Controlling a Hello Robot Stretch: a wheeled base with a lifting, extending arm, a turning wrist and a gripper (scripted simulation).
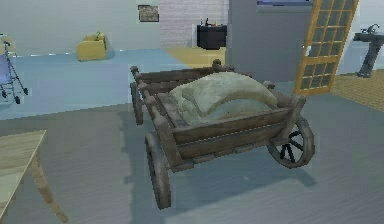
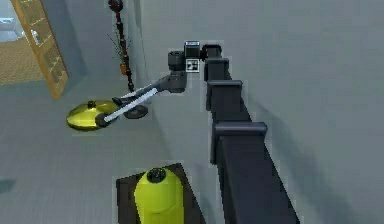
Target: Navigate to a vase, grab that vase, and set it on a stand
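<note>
Arm (image 2: 243,150), dark square bar in stepped segments, reaches from arm side view's bottom edge up toward top centre. Two white marker squares (image 2: 194,47) sit at far end. Wrist body (image 2: 178,75) juts left of them. gripper (image 2: 106,116) angles down-left, thin fingers (image 2: 140,99) sloping low. Cannot tell whether it holds anything.

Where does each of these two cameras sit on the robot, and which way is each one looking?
Forward view: on the robot, looking ahead and somewhat down at a wooden cart loaded with sacks.
Arm side view: fixed on the robot's body, looking out to the side on which the arm reaches; the dark arm rises from the bottom edge, and its gripper has a yellow round thing between its fingertips.
Shared: probably the orange-framed glass door, at the forward view's right and the arm side view's left.
</note>
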